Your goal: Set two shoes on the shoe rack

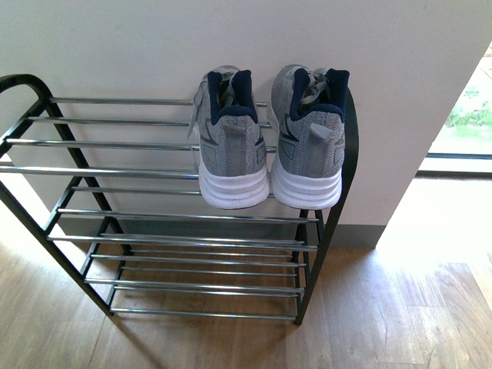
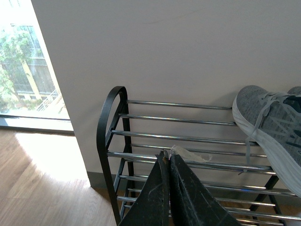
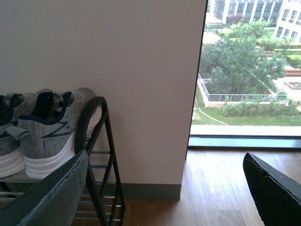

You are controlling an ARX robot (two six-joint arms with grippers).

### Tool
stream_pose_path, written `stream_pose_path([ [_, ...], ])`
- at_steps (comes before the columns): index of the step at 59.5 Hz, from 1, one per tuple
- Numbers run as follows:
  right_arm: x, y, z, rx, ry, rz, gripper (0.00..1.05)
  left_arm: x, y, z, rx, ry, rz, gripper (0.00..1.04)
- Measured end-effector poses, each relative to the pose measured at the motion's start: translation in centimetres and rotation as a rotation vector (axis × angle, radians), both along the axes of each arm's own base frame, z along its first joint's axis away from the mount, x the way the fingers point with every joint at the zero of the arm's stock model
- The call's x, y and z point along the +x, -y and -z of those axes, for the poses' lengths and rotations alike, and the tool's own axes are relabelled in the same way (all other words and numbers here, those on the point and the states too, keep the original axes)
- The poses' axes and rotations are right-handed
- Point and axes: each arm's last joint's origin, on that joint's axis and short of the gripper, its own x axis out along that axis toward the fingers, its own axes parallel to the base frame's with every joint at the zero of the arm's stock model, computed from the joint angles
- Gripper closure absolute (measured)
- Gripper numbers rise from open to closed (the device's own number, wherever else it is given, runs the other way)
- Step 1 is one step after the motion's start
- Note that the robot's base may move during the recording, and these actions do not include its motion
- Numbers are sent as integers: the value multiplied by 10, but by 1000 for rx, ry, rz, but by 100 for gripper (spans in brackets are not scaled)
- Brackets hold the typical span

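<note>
Two grey knit shoes with white soles stand side by side on the top tier of the shoe rack (image 1: 115,171), heels toward me: one shoe (image 1: 231,142) and the other shoe (image 1: 311,138) at the rack's right end. Neither arm shows in the front view. In the left wrist view my left gripper (image 2: 167,155) is shut with nothing in it, in front of the rack (image 2: 141,136), and a shoe's toe (image 2: 268,122) lies off to the side. In the right wrist view my right gripper (image 3: 164,160) is open and empty, beside the rack's end (image 3: 96,136) and the shoes (image 3: 47,129).
The rack stands against a pale wall (image 1: 231,38) on a wooden floor (image 1: 384,323). Its lower chrome tiers (image 1: 207,265) hold nothing. A floor-level window (image 3: 249,70) lies to the right of the wall's corner.
</note>
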Motion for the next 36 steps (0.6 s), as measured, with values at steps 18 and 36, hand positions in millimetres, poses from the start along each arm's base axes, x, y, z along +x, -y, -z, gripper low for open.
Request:
stream_pose_path([
  [18,0,0,0,0,0,0,9,-16,-11,-3,0,9,3,104],
  [36,0,0,0,0,0,0,9,-30,-12,-8,1,27,2,103],
])
